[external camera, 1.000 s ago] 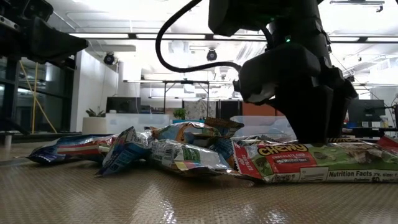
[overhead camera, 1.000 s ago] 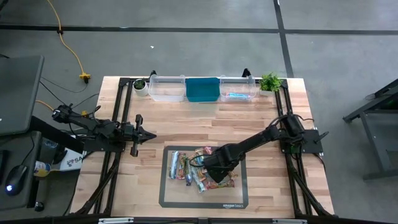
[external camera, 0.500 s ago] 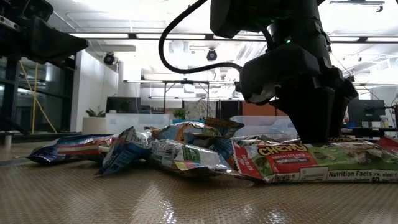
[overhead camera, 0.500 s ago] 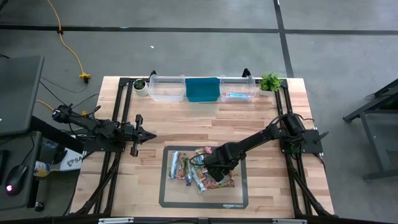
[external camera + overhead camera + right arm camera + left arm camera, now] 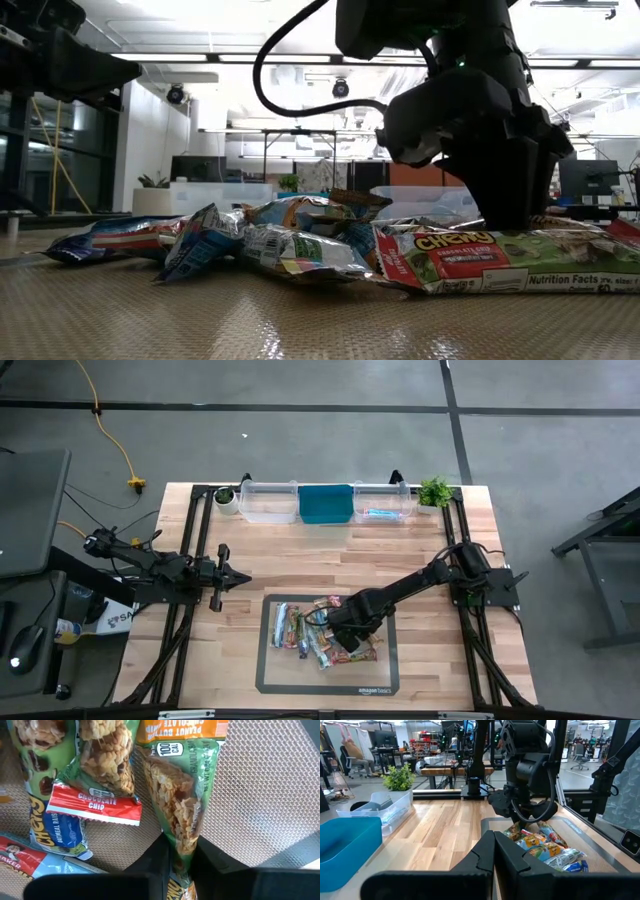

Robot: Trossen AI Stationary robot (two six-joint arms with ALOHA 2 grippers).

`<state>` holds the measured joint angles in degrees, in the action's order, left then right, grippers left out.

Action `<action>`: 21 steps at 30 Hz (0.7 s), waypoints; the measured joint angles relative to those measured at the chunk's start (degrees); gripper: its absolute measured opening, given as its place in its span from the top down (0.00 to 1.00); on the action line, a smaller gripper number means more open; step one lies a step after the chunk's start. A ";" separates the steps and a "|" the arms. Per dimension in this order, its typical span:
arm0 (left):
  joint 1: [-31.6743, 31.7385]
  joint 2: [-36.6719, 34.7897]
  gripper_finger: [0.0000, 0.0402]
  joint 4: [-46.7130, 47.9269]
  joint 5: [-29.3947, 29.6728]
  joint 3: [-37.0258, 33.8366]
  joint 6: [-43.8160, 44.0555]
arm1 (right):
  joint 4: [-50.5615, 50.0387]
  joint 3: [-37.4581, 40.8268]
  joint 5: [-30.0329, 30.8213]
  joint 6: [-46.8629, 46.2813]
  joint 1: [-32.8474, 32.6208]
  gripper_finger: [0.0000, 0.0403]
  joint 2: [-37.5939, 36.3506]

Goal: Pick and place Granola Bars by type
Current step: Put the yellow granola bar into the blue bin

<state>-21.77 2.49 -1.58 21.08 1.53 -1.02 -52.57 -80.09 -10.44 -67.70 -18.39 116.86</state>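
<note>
High view: right tool (image 5: 352, 641) down in the granola bars (image 5: 310, 633) heaped on the dark mat (image 5: 268, 682), left tool (image 5: 243, 575) waiting shut over bare tabletop (image 5: 330, 555); bins (image 5: 325, 504) along the far edge. Right wrist view: fingers (image 5: 159, 851) closing on a green peanut-butter bar (image 5: 176, 795), so the pick isn't yet in hand; next, lift clear and carry to its bin. Low view: woven mat, bright lab room behind.

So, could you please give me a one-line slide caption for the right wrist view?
Right gripper closing on a green-and-orange peanut butter granola bar lying on the mesh mat.
</note>
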 joint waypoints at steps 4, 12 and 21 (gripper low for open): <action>0.00 0.01 1.00 0.00 0.00 0.01 0.00 | -2.08 -1.55 -0.03 0.21 -0.02 0.89 0.00; 0.00 0.00 1.00 -0.01 0.00 0.00 0.00 | -8.12 -5.84 2.61 1.26 0.00 0.91 0.00; -0.01 -0.01 1.00 -0.01 0.00 -0.01 0.00 | -15.51 -13.98 7.57 2.85 0.85 0.92 0.00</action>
<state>-21.78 2.48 -1.60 21.08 1.52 -1.02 -68.08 -94.07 -2.86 -64.85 -17.54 116.86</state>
